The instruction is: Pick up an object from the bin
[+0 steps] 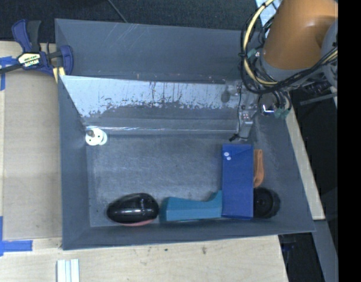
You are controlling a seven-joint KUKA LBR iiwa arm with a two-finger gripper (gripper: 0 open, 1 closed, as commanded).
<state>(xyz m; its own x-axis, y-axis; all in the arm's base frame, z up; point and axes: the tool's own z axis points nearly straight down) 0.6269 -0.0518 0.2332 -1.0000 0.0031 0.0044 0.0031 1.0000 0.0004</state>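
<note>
Bin inventory, for your check:

- Item 1: gripper [243, 128]. You find it low at the right side of the bin [168, 57], by the foot of the far wall, just beyond the far end of the dark blue box. You cannot tell from this angle whether it is spread or closed.
- Item 2: dark blue box [238, 184]. Flat and oblong, it lies lengthwise, reaching toward the near right corner. It is the thing nearest the gripper.
- Item 3: orange-brown piece [259, 166]. It sits against the box's right side.
- Item 4: black round item [267, 203]. It is in the near right corner, partly hidden by the box's near end.
- Item 5: teal item [189, 210]. It lies along the near edge, touching the box's left side.
- Item 6: black oval item [132, 208]. It lies at the near edge, just left of the teal item.
- Item 7: small white round piece [95, 137]. It is in the far left corner of the floor, well apart from the rest.
</note>
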